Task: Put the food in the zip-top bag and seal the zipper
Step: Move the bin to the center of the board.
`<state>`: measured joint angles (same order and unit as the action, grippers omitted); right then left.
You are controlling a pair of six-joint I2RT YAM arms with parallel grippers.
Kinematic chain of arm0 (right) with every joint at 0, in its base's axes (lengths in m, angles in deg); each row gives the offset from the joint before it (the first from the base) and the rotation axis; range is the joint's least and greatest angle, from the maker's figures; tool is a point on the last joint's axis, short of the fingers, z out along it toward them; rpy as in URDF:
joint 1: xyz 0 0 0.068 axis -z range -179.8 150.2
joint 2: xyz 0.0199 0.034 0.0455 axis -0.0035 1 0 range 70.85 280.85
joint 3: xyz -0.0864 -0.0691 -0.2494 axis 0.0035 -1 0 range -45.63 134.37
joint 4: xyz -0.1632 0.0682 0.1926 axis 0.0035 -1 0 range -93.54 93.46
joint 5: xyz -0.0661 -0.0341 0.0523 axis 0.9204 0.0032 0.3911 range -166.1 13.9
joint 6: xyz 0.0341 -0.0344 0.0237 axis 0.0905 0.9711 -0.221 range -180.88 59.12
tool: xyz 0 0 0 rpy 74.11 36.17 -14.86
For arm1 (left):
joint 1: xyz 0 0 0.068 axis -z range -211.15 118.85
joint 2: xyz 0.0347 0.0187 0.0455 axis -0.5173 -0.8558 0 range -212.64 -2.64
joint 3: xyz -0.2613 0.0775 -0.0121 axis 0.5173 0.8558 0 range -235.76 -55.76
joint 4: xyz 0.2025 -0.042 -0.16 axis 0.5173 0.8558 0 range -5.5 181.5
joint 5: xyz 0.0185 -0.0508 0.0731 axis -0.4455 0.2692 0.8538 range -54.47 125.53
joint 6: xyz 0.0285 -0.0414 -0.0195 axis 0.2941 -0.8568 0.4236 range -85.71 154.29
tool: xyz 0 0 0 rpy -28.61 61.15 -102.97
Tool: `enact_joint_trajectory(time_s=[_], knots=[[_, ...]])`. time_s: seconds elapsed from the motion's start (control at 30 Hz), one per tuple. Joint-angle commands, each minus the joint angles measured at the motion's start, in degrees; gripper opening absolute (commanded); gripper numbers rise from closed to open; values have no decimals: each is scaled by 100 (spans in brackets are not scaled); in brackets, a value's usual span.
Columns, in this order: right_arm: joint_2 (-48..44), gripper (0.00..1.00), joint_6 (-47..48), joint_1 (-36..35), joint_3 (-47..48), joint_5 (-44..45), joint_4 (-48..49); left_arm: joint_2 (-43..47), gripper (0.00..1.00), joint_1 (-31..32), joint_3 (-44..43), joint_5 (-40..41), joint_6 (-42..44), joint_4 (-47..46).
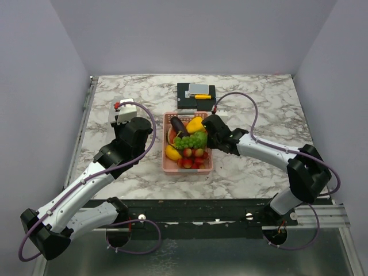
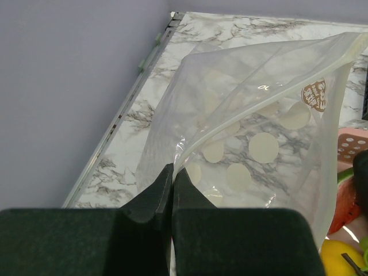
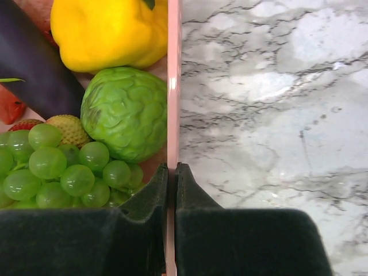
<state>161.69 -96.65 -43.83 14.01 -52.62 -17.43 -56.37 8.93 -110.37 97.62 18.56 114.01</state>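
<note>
Zip-top bag [image 2: 247,115] pinched in left pincer [image 2: 172,169]; wrist view alone reveals right pincer [image 3: 171,168] clamping basket wall [image 3: 172,86].

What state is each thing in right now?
zip-top bag, empty, edge pinched in the left gripper.
food, all in the pink basket, none bagged.
pink basket, full, right wall clamped by the right gripper.
left gripper, shut on zip-top bag.
right gripper, shut on pink basket.
</note>
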Motion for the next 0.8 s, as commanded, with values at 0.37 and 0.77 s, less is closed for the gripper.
enact_joint_trajectory(time_s=[0.37,0.77], knots=[[-1003,1,1464,1019,-926,-370,-748,15,0,-38,56,-174,77,-104],[-1035,30,1336,1126,-312,-229,-1339,-29,0,-41,47,-229,91,-113]])
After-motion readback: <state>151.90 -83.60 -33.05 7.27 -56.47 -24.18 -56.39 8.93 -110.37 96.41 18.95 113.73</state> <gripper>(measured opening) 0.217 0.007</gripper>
